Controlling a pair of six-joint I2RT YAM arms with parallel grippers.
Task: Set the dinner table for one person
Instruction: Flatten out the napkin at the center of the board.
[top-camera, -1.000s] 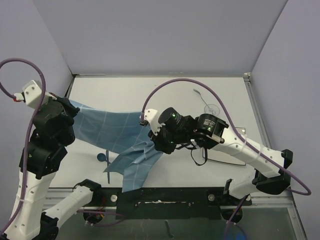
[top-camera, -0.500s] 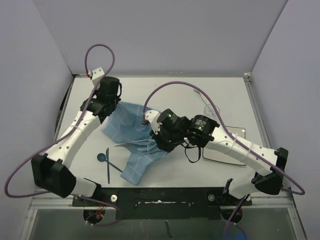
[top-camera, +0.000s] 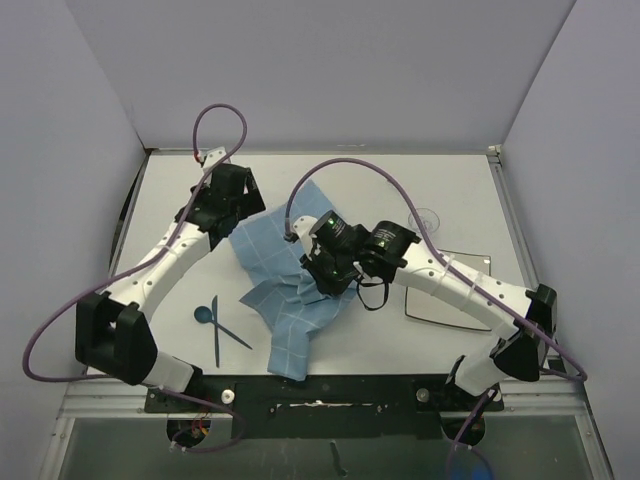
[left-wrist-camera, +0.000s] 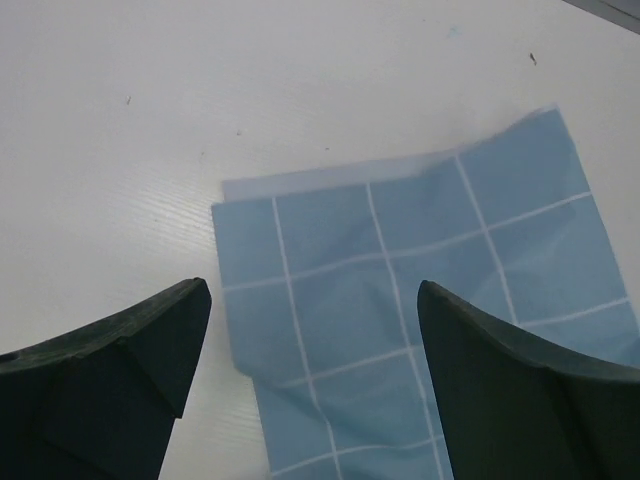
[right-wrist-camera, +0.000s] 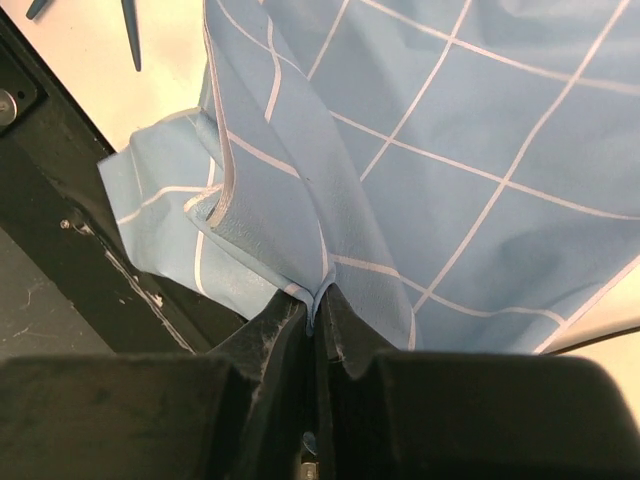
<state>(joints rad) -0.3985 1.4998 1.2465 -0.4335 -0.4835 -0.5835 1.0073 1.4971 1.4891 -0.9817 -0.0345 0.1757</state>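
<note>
The blue gridded placemat (top-camera: 265, 250) lies on the white dinner table (top-camera: 380, 180) left of centre, its far corner flat and its near half bunched. The left gripper (left-wrist-camera: 312, 300) hovers over that flat corner with jaws spread wide, gripping nothing. The right gripper (right-wrist-camera: 315, 300) is clamped on a raised fold, about to open and let it go.

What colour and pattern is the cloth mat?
The cloth mat is light blue with a white grid; clearest in the left wrist view.
</note>
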